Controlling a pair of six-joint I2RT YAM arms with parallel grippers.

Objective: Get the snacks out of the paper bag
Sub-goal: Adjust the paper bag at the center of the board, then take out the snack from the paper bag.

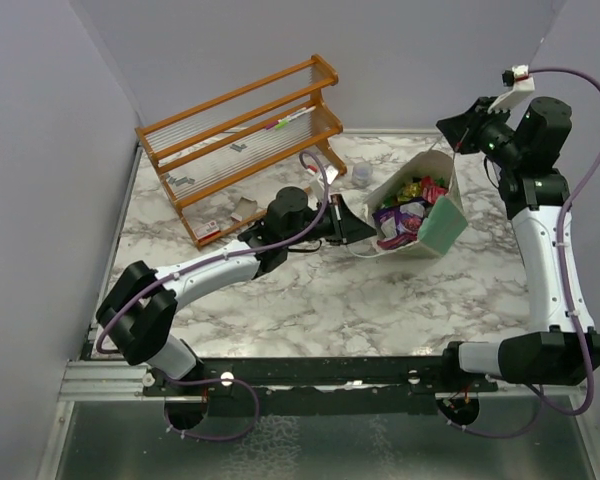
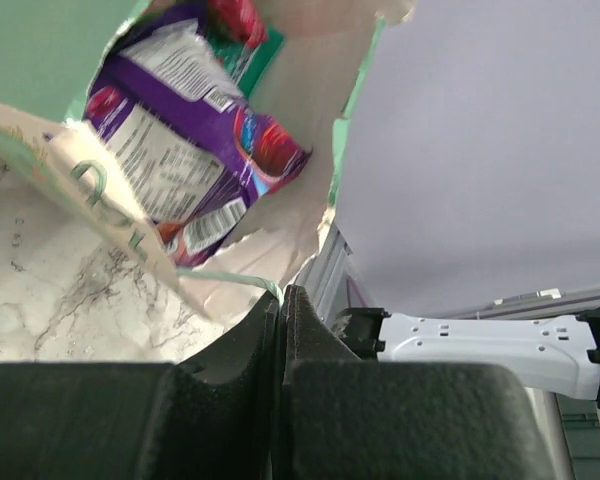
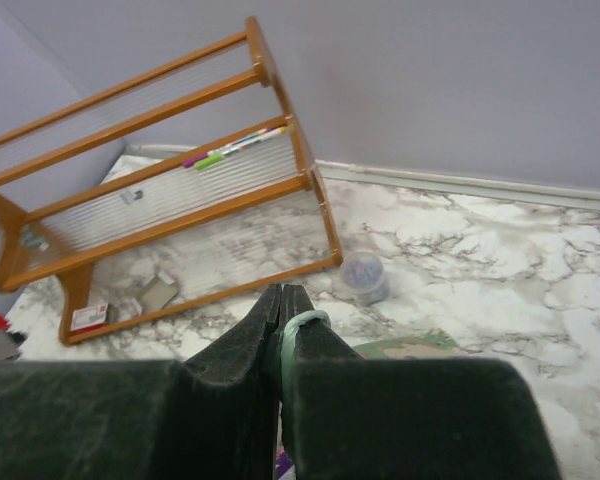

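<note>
The mint-green paper bag lies tipped on the marble table with its mouth facing up and to the left. Several shiny snacks fill it: a purple packet, a pink-red one and a green-yellow one. My left gripper is at the bag's left lip, shut on a thin pale green string handle. The left wrist view looks into the bag at the purple packet. My right gripper is raised above the bag's far side, shut on the other string handle.
A wooden rack stands at the back left, with small white cards at its foot. A small grey cup sits between the rack and the bag. It also shows in the right wrist view.
</note>
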